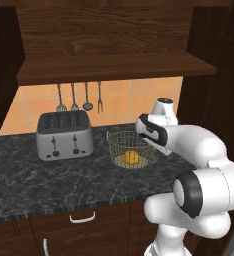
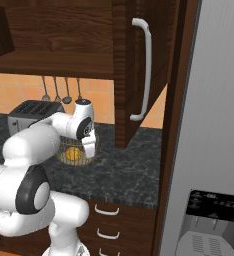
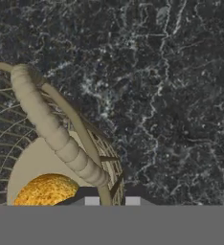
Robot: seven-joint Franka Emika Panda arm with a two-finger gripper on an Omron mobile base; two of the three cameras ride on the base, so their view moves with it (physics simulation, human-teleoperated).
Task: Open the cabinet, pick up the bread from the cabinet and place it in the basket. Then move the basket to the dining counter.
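The wire basket (image 1: 120, 141) stands on the black granite counter (image 1: 39, 180), right of the toaster. The bread (image 1: 131, 157), a round golden bun, lies on the basket's tan base. My gripper (image 2: 90, 147) reaches down onto the basket's near right rim. In the hand view the gripper (image 3: 112, 201) is shut on the basket's thick rim (image 3: 47, 119), with the bread (image 3: 47, 190) just below and left. The cabinet (image 1: 114, 65) above stands open; its right door (image 2: 126, 70) swings out with a long silver handle (image 2: 146, 70). The dining counter is out of view.
A silver toaster (image 1: 64, 135) sits left of the basket. Kitchen utensils (image 1: 79, 97) hang on the tiled wall behind. The open cabinet door hangs over the counter right of the arm. A grey fridge (image 2: 214, 150) fills the right side. Drawers (image 1: 82, 217) lie under the counter.
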